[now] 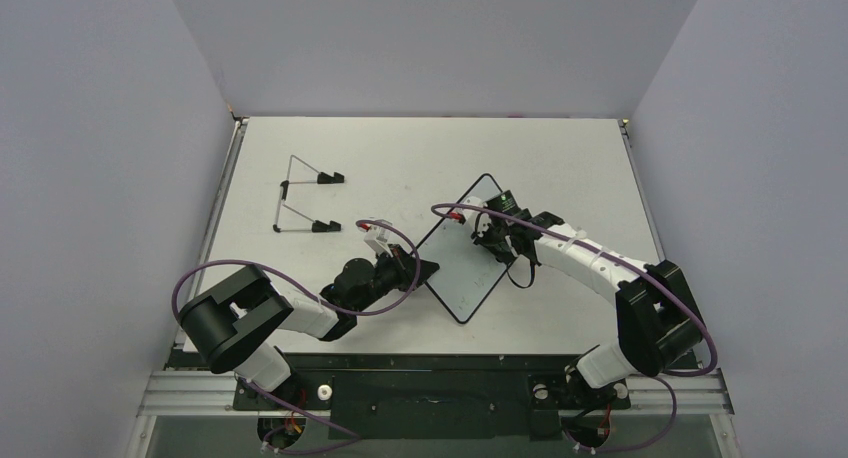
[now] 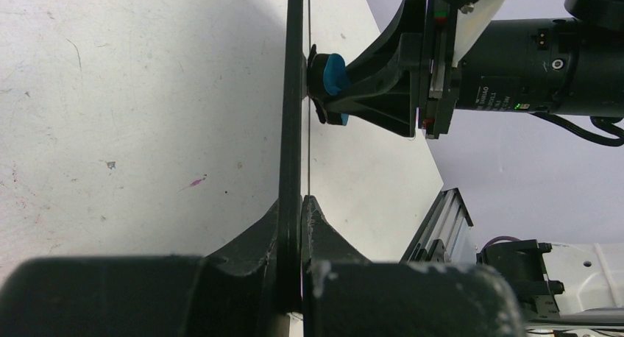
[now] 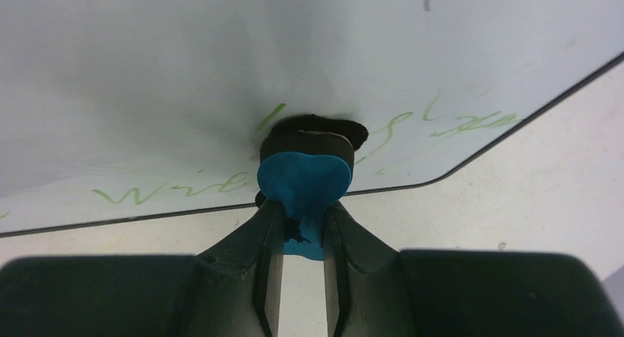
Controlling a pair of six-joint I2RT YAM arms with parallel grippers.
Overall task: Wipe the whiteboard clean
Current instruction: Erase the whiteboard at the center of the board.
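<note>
The whiteboard (image 1: 455,278) shows as a diamond at mid table, white with a black rim. My left gripper (image 1: 425,268) is shut on its left corner. In the left wrist view the whiteboard (image 2: 294,57) runs edge-on between my left gripper (image 2: 302,204) fingers. My right gripper (image 1: 490,236) is shut on a small blue-and-black eraser (image 3: 303,179), whose black pad is pressed against the whiteboard (image 3: 221,57) face. Faint green handwriting (image 3: 169,190) runs along the board's lower edge on both sides of the eraser. The eraser (image 2: 335,72) also shows from the side, touching the board.
A thin wire stand (image 1: 300,206) with black feet lies at the back left of the table. The metal rail (image 2: 441,226) runs along the table's near edge. Grey walls close in both sides and the back.
</note>
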